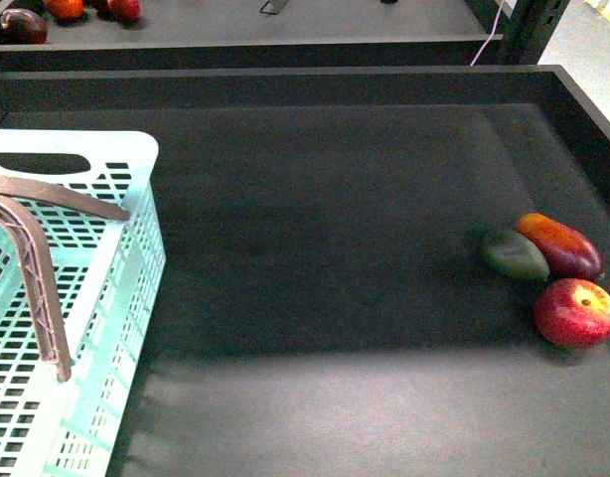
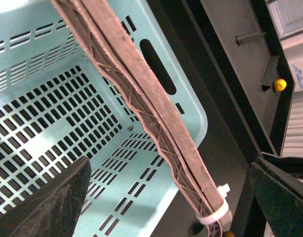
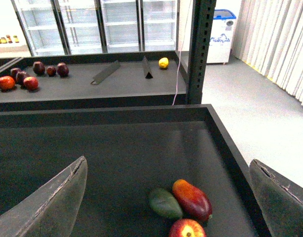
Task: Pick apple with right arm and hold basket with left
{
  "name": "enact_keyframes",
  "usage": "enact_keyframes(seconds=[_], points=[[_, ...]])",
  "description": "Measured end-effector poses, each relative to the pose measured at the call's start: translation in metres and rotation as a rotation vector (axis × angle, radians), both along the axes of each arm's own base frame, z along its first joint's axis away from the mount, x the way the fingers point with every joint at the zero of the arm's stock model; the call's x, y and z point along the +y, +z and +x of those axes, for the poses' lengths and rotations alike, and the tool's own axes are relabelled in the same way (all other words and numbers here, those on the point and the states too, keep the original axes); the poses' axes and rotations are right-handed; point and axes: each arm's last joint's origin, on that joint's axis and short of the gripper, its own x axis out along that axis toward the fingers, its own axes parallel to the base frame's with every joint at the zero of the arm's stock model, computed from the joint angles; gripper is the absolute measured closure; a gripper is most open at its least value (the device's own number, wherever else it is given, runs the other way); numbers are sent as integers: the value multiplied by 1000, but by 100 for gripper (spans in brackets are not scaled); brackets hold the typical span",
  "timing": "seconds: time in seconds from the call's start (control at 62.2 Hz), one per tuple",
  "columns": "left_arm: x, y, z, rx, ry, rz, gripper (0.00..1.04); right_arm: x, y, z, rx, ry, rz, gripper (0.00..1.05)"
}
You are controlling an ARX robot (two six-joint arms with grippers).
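Observation:
The red apple [image 1: 576, 311] lies near the right wall of the dark tray; in the right wrist view the apple [image 3: 187, 229] sits low in the frame, stem dimple up. My right gripper [image 3: 167, 197] is open above it, apart from it, with nothing between its fingers. The mint-green basket [image 1: 136, 248] stands at the left with its brown handle [image 1: 37, 278] swung over it. My left gripper [image 2: 166, 197] is open over the basket's rim [image 2: 191, 113]. The handle [image 2: 146, 113] runs between its fingers, untouched. Neither arm shows in the front view.
A red-orange mango [image 1: 558, 245] and a dark green fruit [image 1: 516, 254] lie touching each other just behind the apple. The tray's raised right wall [image 1: 583, 119] is close to all three. A shelf behind holds more fruit [image 1: 25, 25], and a dark post [image 3: 201, 49] rises past the tray's far corner.

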Motion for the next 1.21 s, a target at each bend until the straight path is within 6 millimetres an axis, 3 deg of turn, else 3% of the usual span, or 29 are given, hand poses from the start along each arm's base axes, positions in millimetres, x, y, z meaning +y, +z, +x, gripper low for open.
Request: enact_keyframes(seconds=[0.45, 0.708, 1.11, 1.206], points=[[7, -29, 74, 23, 166, -217, 7, 0, 0, 0, 0, 0, 0, 9], [10, -45, 90, 84, 213, -208, 8, 0, 0, 0, 0, 0, 0, 9], [-2, -38, 88, 106, 188, -245, 82, 0, 0, 0, 0, 0, 0, 9], [-6, -34, 86, 109, 189, -273, 89, 0, 0, 0, 0, 0, 0, 9]])
